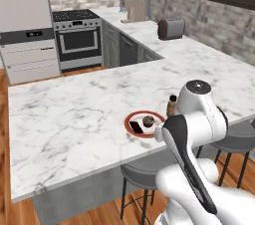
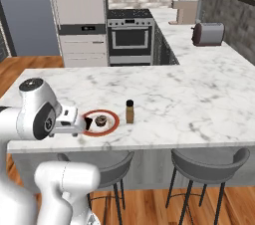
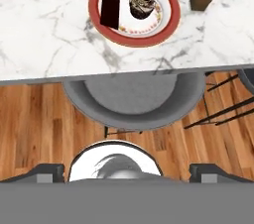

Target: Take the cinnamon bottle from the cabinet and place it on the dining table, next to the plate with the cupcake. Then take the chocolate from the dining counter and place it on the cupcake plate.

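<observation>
The red-brown-rimmed plate (image 3: 134, 42) lies near the front edge of the white marble dining table (image 1: 74, 114). On it sit the small dark cupcake (image 3: 142, 4) and, beside that, the flat dark chocolate (image 3: 109, 10). The cinnamon bottle (image 1: 172, 105) stands upright just right of the plate (image 2: 112, 128), apart from it. My gripper (image 3: 127, 171) is open and holds nothing. Its fingertips (image 3: 47, 172) stand wide apart, back from the plate, over the table's front edge and a stool. In the right base view the hand (image 2: 69, 122) hangs just left of the plate. The cabinet is out of the hand view.
Grey bar stools (image 3: 134, 99) stand under the table's front edge on a wooden floor. A toaster (image 1: 171, 28) sits on the far counter, and a stove (image 1: 77, 35) stands against the back wall. My own arm (image 1: 191, 134) blocks part of the left base view.
</observation>
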Motion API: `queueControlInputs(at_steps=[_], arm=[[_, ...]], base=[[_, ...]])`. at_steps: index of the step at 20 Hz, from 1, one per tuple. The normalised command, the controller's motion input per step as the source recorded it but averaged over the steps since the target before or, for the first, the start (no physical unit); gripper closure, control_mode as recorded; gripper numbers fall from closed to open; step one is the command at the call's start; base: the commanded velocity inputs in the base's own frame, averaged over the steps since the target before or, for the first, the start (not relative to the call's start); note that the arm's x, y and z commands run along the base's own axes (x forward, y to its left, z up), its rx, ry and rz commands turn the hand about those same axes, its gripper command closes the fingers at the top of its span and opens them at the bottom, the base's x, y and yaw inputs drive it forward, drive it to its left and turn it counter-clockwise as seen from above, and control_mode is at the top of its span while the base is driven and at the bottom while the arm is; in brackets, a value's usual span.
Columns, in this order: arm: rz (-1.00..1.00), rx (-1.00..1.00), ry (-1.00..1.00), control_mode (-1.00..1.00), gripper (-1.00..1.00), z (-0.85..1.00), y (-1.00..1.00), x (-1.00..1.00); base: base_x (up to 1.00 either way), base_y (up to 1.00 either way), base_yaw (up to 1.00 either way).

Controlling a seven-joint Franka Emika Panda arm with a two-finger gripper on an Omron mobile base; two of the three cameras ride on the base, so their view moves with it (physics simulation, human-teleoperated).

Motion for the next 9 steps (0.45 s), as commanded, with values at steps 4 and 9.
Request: queueControlInputs(at_steps=[4, 9], arm=[[0.04, 0.00, -0.10, -1.00, -1.00, 0.01, -0.52, -0.36], [0.00, 0.05, -0.09, -1.00, -1.00, -0.03, -0.66, -0.27]], base=[[0.00, 0.00, 0.00], [0.00, 0.00, 0.00]])
